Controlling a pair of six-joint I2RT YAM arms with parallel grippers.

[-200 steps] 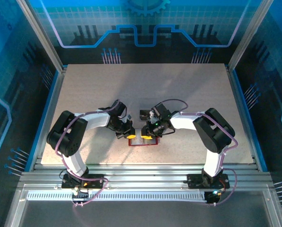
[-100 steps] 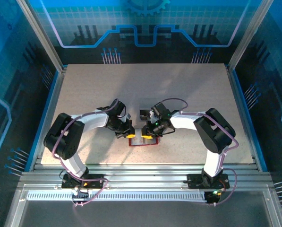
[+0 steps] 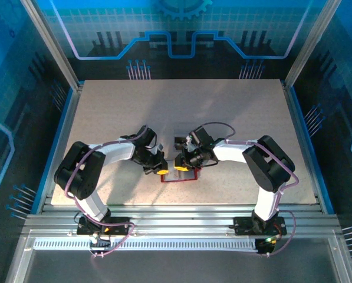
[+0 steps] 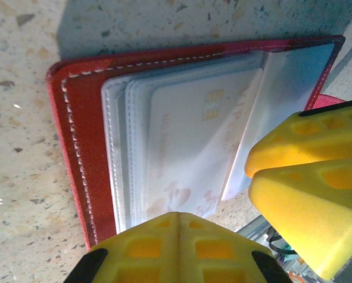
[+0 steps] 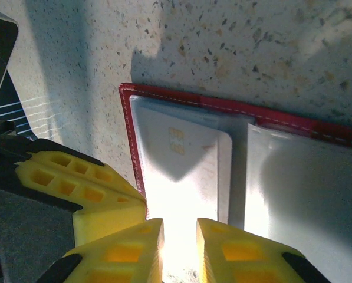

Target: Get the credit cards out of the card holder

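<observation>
Table (image 3: 105,118): speckled, both arms working near its front edge, centre.
Left arm (image 3: 114,150): elbow swung out left, forearm angled in to the middle, wrist low over the table.
Right arm (image 3: 240,150): mirror pose, elbow out right, wrist low. The two wrists almost meet.
Card holder (image 4: 87,118): red, lying open and flat on the table between the two wrists, clear sleeves fanned up.
Left pincer (image 4: 177,247): fingers fully together, tips at the left side of the holder. Can't tell if anything is pinched.
Right pincer (image 5: 178,247): narrow gap, not closed on the pale card (image 5: 187,171).
</observation>
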